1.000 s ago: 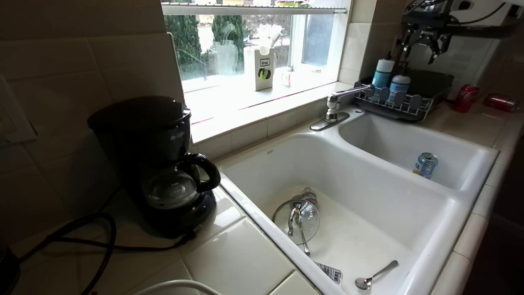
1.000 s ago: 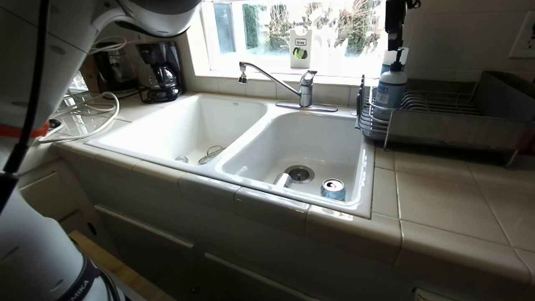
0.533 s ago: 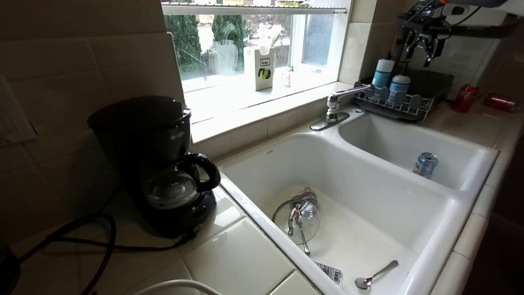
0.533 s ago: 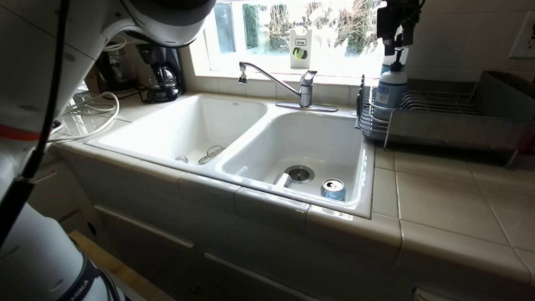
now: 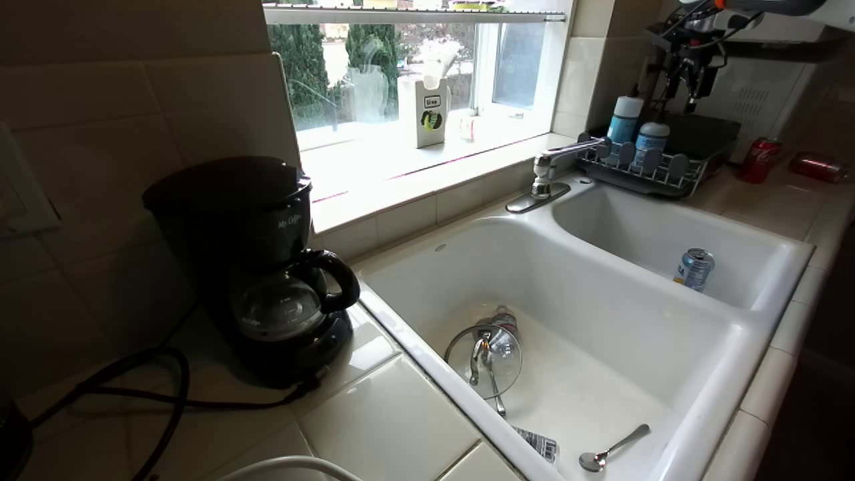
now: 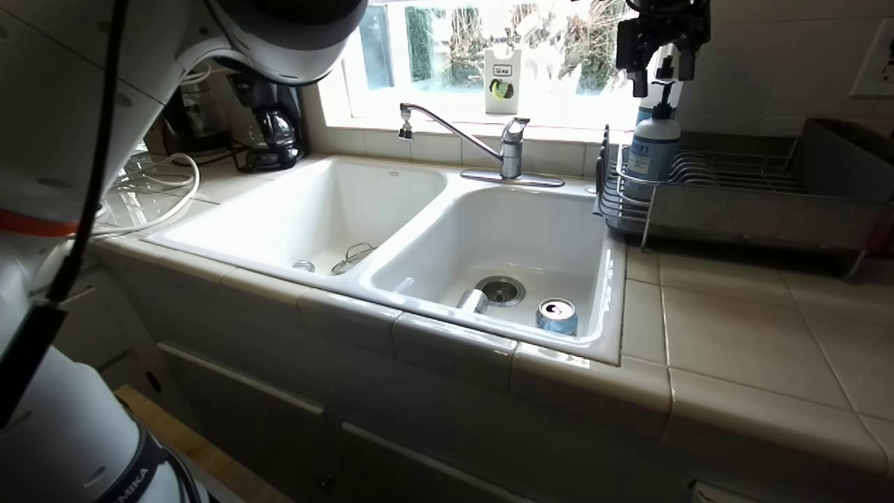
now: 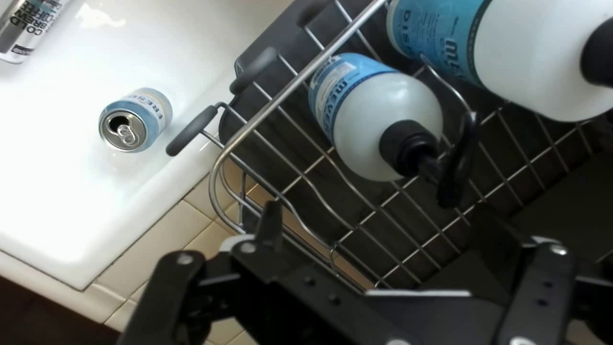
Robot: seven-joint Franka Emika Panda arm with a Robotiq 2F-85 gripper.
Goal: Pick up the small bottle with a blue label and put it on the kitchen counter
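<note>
Daylight from the white-framed window (image 5: 374, 73) is my main source, and in both exterior views it bleaches the white windowsill (image 5: 374, 170). In an exterior view, the black plastic coffee maker (image 5: 234, 234) goes nearly to silhouette beside a glare patch on the pale tiled counter (image 5: 387, 407). I barely make out the flat cabinet panels (image 6: 244, 419), sunk in heavy shadow. My wrist view washes out the glossy white double sink (image 7: 52, 182), yet print on the light-blue aluminium can (image 7: 136, 120) reads crisply.
</note>
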